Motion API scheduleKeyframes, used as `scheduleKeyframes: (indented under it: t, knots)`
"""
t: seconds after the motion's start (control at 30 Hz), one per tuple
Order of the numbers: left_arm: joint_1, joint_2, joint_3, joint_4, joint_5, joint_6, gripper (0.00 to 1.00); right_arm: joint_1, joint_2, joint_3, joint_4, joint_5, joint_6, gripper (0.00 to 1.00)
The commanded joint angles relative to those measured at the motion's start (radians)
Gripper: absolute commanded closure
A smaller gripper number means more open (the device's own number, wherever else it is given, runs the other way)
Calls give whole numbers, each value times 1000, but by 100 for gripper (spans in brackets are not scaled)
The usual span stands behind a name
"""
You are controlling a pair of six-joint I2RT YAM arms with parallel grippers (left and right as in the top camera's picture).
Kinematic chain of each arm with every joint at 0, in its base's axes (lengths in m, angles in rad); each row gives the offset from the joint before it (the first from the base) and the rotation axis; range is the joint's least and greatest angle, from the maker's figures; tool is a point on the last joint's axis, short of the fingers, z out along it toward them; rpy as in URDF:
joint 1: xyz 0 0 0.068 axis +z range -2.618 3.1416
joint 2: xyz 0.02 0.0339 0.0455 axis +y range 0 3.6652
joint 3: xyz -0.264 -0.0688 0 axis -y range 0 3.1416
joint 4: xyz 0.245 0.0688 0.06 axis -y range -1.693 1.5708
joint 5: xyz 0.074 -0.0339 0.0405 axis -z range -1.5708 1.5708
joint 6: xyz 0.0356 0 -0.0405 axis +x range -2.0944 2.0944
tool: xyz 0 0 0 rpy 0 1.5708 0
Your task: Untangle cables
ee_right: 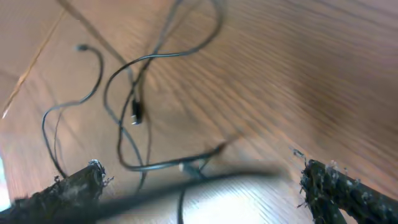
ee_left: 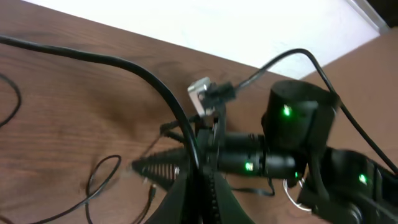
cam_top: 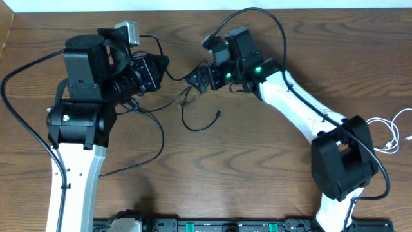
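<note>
Thin black cables [cam_top: 187, 103] lie tangled on the wooden table between my two grippers, with a loop ending in a small plug [cam_top: 220, 113]. My left gripper [cam_top: 165, 62] points right; in the left wrist view its fingers [ee_left: 202, 180] are shut on a black cable [ee_left: 155, 84] that runs up and away to the left. My right gripper [cam_top: 195, 78] faces it well above the tangle. In the right wrist view its fingers [ee_right: 200, 174] are wide open, a blurred black cable crosses between them, and loops with a plug [ee_right: 135, 113] lie beyond. A white cable [cam_top: 389, 136] lies at the far right edge.
The right arm's black wrist with green lights [ee_left: 292, 124] is close in front of my left gripper. Thick black arm cables [cam_top: 19, 71] [cam_top: 270, 16] arc around the left arm and over the right arm. A black rail [cam_top: 212, 225] runs along the table's front edge.
</note>
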State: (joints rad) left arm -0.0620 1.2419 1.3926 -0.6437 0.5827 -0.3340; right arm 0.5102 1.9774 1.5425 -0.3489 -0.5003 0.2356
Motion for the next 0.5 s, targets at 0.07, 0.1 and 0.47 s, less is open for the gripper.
scheduleKeyframes:
  t: [0.07, 0.1, 0.47]
  knots:
    - [0, 16, 7, -4, 61, 35, 93, -57, -31, 17, -50, 125, 130, 1]
    - [0, 19, 7, -6, 61, 35, 93, -61, -31, 17, -51, 127, 130, 1]
    - [0, 38, 6, -76, 184, 192, 93, -48, 0, 14, -40, 119, 122, 1]
